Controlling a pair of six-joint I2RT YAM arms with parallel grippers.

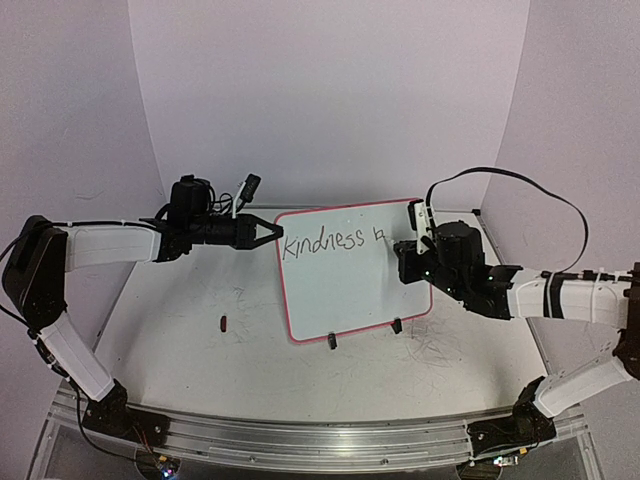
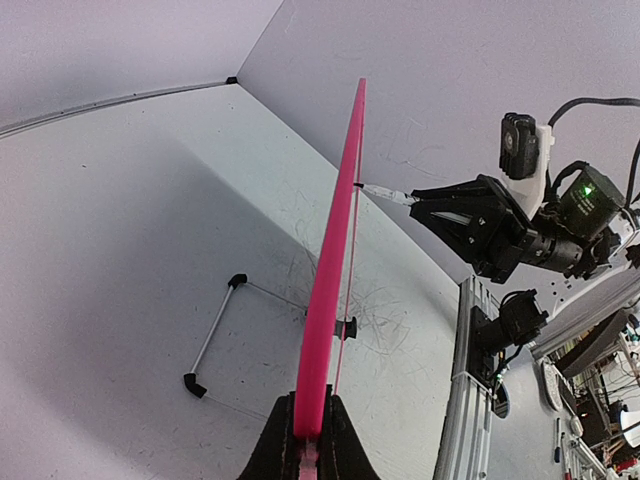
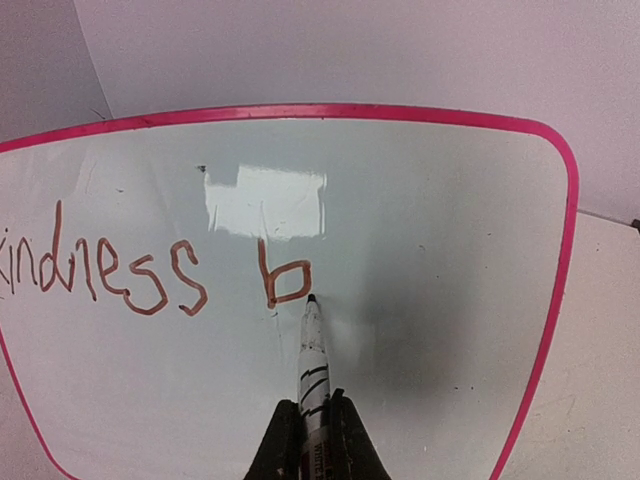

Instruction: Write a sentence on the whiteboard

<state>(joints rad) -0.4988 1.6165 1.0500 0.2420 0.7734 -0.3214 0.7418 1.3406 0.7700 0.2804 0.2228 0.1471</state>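
- We see the small rectangular whiteboard [image 1: 350,290] with its thin pink rounded frame propped mid-desk on two black clip feet [image 1: 331,341], on the scuffed white desk [image 1: 200,350].
- The left end effector [image 1: 278,231] pinches the board's left frame edge. The left wrist view shows its jaws pressed onto the pink rim [image 2: 335,260].
- The right end effector [image 3: 312,420] is clamped around a white marker with black bands [image 3: 312,350], its dark tip touching the board just right of the bowl of a finished "b" [image 3: 280,280].
- The sentence [image 3: 130,275], in thin dark handwriting, reads "kindness b" along the upper part of the board.
- We judge the step in hand to be the next letter of the second word, the writing less than halfway done.
- To do it well, we would press lightly and evenly, since the board stands on slim feet, and let the left grip brace against the push.
- We would start the letter just beside the "b", on the same baseline as "kindness".
- We would keep strokes compact: bare board remains to the right, but the pink frame is near.
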